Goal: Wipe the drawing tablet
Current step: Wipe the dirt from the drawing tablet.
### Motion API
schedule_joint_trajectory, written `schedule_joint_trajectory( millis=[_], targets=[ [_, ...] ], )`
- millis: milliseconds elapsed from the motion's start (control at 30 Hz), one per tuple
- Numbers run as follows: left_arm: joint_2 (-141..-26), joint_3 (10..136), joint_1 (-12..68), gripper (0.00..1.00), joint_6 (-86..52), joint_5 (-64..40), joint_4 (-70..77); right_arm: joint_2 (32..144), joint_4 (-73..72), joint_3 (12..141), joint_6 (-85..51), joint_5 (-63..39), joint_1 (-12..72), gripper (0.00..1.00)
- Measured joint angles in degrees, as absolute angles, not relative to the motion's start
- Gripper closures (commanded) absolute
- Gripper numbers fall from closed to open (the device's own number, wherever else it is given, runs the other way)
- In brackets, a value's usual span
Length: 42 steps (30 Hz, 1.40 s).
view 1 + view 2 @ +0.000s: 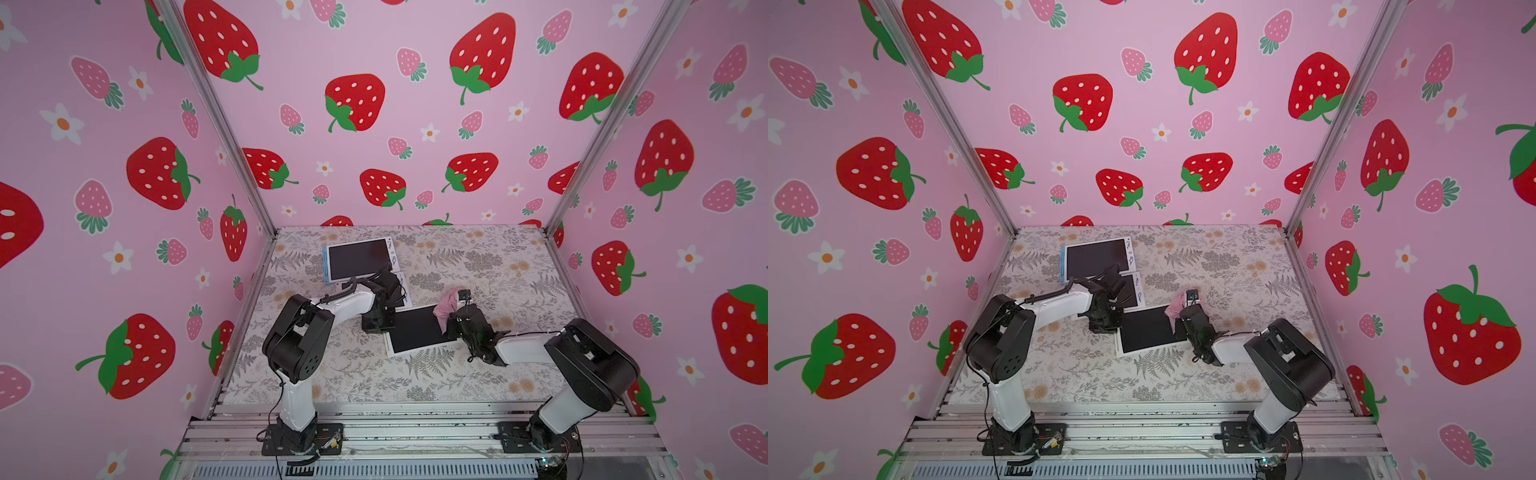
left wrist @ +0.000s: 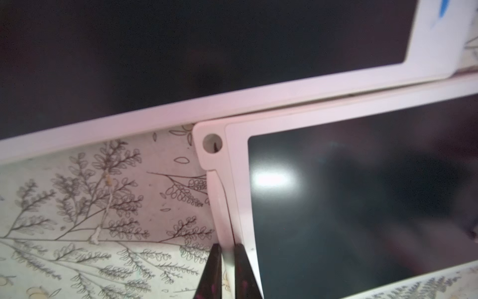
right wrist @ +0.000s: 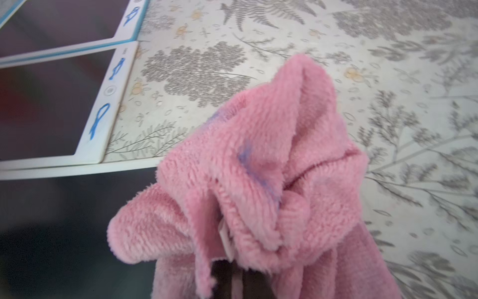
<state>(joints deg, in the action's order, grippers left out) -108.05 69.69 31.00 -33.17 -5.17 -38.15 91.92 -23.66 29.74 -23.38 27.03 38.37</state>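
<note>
Nearest to the lens: pink fluffy cloth, bunched up and filling the right wrist view.
Right gripper: my right gripper is clamping tightly on this cloth; only the dark finger roots are showing under it.
Task's thing: white-framed drawing tablet with a dark screen, lying flat on the floral table cover, between my two arms.
Left gripper: my left gripper is standing narrow, its two dark fingers pinching the thin side strip of the tablet's frame at the end toward my left arm. I am judging that it is steadying the tablet.
Long axis: it is running across the table from my left gripper to my right gripper, the right end a little farther from me.
Cloth against screen: the cloth is hanging over the far right corner; I cannot tell if it is pressing on the glass. Nearly all the dark screen is lying toward my left gripper.
Coming move, my judgement: a stroke along the long axis toward the left fingers, stopping before them.
Care: second white tablet with blue scribbles on its frame is lying just beside the far edge, blue-edged tablet beyond it.
</note>
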Motion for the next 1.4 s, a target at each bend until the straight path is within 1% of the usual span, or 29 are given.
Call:
schedule_joint_trajectory(
  millis=[100,200,267,400,467,533,600,667,733,833,900,967,1067,1100,1167,1300,1400],
  targets=[
    [-108.07,69.69,31.00,0.92,-33.15,-5.17,-38.11,92.95,-22.41,30.85,-23.35,27.53,43.83,1.00],
    [-108.12,69.78,30.98,0.92,-33.15,-5.19,-38.15,94.35,-21.50,32.71,-23.83,30.11,48.34,1.00],
    [-108.16,69.87,30.98,0.92,-33.15,-5.17,-38.24,93.71,-21.23,32.01,-24.53,31.00,48.36,1.00],
    [-108.20,69.91,30.96,0.92,-33.19,-5.21,-38.30,87.02,-19.86,26.39,-26.59,29.82,41.69,1.00],
    [-108.20,69.91,30.98,0.92,-33.21,-5.21,-38.30,84.38,-18.22,24.95,-27.24,29.65,41.23,1.00],
    [-108.20,69.93,30.98,0.92,-33.23,-5.21,-38.30,85.01,-16.95,25.76,-27.51,29.67,44.31,1.00],
    [-108.18,69.93,30.98,0.92,-33.21,-5.19,-38.30,87.44,-15.51,28.23,-27.46,31.97,49.17,1.00],
    [-108.18,69.93,30.96,0.92,-33.21,-5.17,-38.30,89.38,-15.14,30.41,-27.83,33.08,51.46,1.00],
    [-108.18,69.91,30.96,0.92,-33.21,-5.19,-38.30,88.88,-15.18,29.89,-28.67,33.28,50.94,1.00],
    [-108.18,69.89,30.96,0.93,-33.21,-5.21,-38.26,84.60,-15.20,26.02,-29.95,31.57,45.82,1.00],
    [-108.16,69.82,30.96,0.93,-33.23,-5.21,-38.20,82.37,-14.46,25.06,-30.22,30.98,44.51,1.00],
    [-108.09,69.71,30.96,0.93,-33.23,-5.23,-38.06,82.98,-13.39,25.76,-30.20,31.11,46.54,1.00],
    [-108.07,69.69,30.96,0.93,-33.21,-5.23,-38.00,86.56,-12.14,29.23,-30.04,32.03,52.62,1.00],
    [-108.07,69.69,30.96,0.93,-33.21,-5.23,-38.00,87.35,-12.19,29.91,-30.28,32.56,53.52,1.00],
    [-108.05,69.69,30.96,0.93,-33.21,-5.23,-37.98,86.94,-12.14,29.47,-30.92,33.04,53.28,1.00],
    [-108.03,69.60,30.96,0.93,-33.23,-5.28,-37.91,80.88,-11.40,24.71,-32.27,32.21,48.27,1.00],
    [-107.90,69.38,30.96,0.93,-33.39,-5.37,-37.60,79.88,-10.33,24.18,-32.36,32.16,49.56,1.00]
  ],
)
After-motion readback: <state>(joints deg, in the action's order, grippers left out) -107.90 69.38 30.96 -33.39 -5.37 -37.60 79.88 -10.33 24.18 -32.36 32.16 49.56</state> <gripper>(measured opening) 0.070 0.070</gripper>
